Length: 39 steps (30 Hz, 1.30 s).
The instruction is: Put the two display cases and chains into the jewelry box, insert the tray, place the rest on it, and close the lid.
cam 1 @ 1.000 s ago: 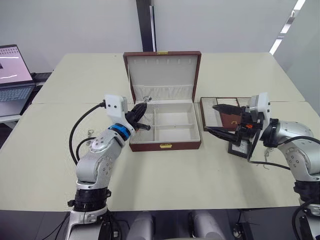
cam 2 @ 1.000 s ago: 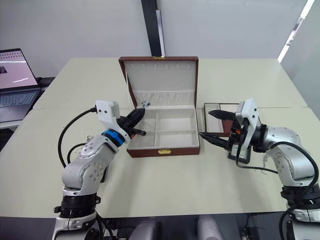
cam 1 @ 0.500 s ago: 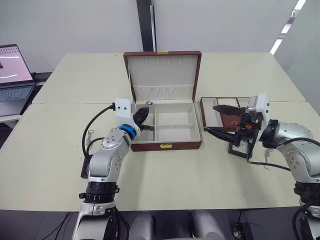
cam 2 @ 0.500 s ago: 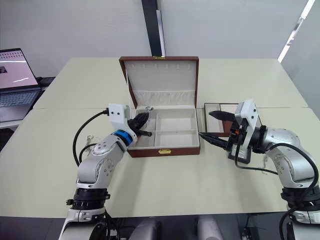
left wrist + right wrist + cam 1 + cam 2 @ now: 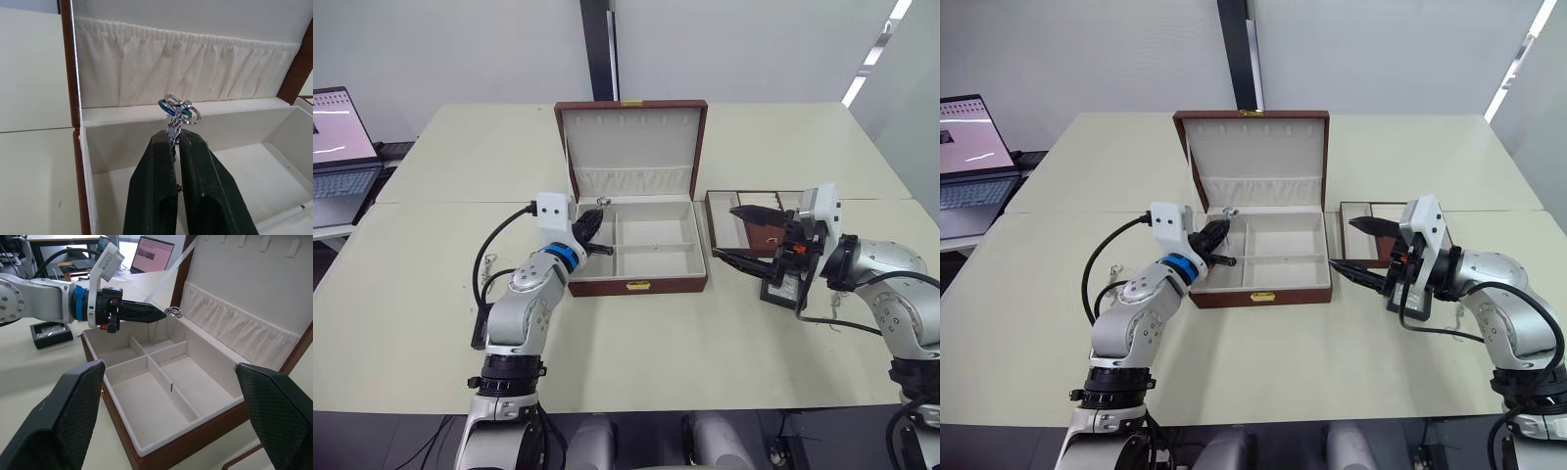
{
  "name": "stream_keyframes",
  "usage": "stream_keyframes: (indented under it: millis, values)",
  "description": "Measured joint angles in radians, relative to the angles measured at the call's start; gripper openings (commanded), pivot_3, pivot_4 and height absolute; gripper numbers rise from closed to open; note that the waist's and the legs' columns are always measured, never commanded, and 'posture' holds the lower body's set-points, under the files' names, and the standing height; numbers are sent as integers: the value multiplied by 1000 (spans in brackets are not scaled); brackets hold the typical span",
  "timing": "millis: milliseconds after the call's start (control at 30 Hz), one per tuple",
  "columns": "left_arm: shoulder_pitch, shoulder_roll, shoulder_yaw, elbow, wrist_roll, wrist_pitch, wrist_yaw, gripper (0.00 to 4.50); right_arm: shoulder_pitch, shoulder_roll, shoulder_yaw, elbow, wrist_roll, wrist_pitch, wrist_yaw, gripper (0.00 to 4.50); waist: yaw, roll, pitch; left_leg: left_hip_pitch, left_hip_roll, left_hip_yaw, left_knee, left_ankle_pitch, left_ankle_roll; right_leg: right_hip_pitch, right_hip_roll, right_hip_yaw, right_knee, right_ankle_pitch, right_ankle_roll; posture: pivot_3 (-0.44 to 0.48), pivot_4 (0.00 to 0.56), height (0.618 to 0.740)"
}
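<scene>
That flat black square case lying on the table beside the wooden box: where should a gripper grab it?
Probably by two opposite edges of the display case, coming straight down from above. It lies flat on the table, window up, so only its low black sides offer anything to pinch; a sideways approach would likely just push it.

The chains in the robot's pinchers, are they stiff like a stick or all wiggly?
Probably wiggly: the chains dangle limply below the left gripper, over the jewelry box. Likely light too, since fingertips alone hold them. Their smooth rings look slippery.
</scene>
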Motion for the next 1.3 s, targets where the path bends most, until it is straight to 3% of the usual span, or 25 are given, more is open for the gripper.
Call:
stream_keyframes:
  millis: [433,800,1000,1100,1300]
  values:
    - [5,-19,-3,-1,-2,-6,-23,4488,0,0,0,0,0,0,1,4500,0,0,0,0,0,0,0,0,0,0,0,0,0,0,0,0,150,740]
    - [4,-26,-9,-25,-23,11,-83,4488,0,-3,0,2,-1,0,1,4500,0,0,0,0,0,0,0,0,0,0,0,0,0,0,0,0,150,740]
    - [5,25,-5,-121,-131,79,-197,4488,1,-17,-11,21,0,13,2,4500,-1,0,0,0,0,0,0,0,0,0,0,0,0,0,0,0,150,740]
    - [31,148,15,-195,-215,147,-301,4488,19,-44,-48,28,11,21,12,4500,-3,0,0,0,1,0,-1,0,0,0,0,0,0,0,0,0,150,740]
    - [125,441,170,-219,-325,231,-488,4488,129,-140,-160,130,2,14,64,4500,-2,0,1,0,1,0,-1,0,0,0,1,0,0,0,0,0,150,740]
